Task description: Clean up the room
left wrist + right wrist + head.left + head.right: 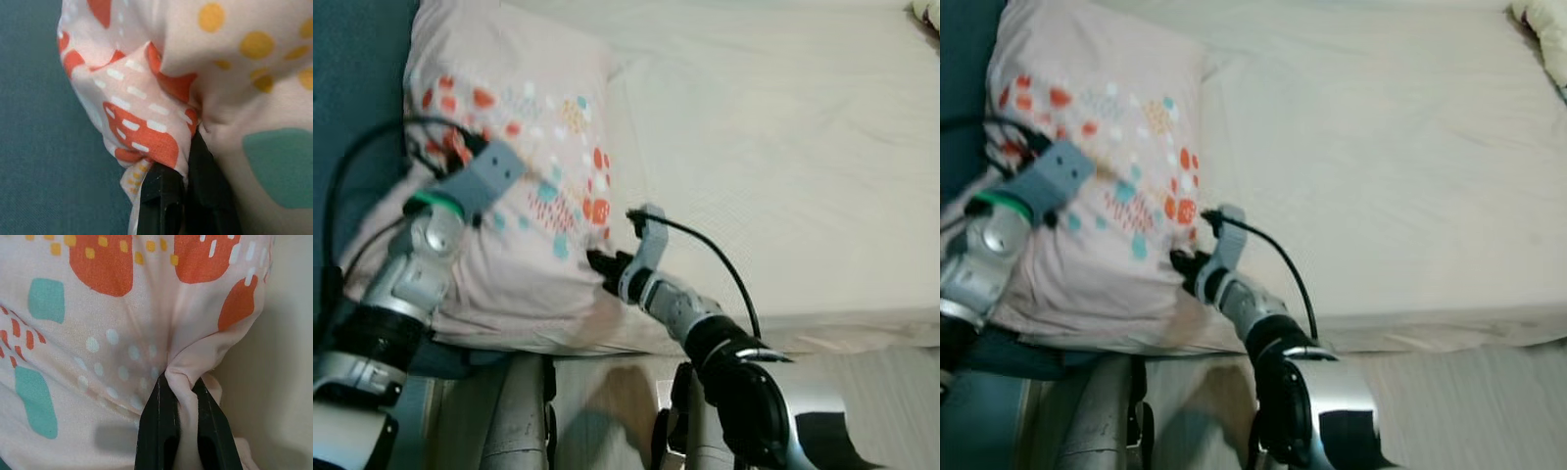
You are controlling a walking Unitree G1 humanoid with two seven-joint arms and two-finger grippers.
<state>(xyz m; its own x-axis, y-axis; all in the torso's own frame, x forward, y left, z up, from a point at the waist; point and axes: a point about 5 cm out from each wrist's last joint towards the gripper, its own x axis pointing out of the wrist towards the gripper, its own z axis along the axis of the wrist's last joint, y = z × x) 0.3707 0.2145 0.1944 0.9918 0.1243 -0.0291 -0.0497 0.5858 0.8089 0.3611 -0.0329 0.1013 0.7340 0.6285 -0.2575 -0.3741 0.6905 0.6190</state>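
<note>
Bed (783, 147) with cream sheet takes the centre and right of the head views. Dark teal surface (357, 88) down the left edge. Pink pillow (533, 127), orange and teal spots, lies at upper left of frame, overlapping the bed's left side. Left gripper (183, 196) at the pillow's left edge, fingers pinched on a fold of fabric. Right gripper (178, 426) at the pillow's lower right corner, fingers clamped on bunched cloth.
</note>
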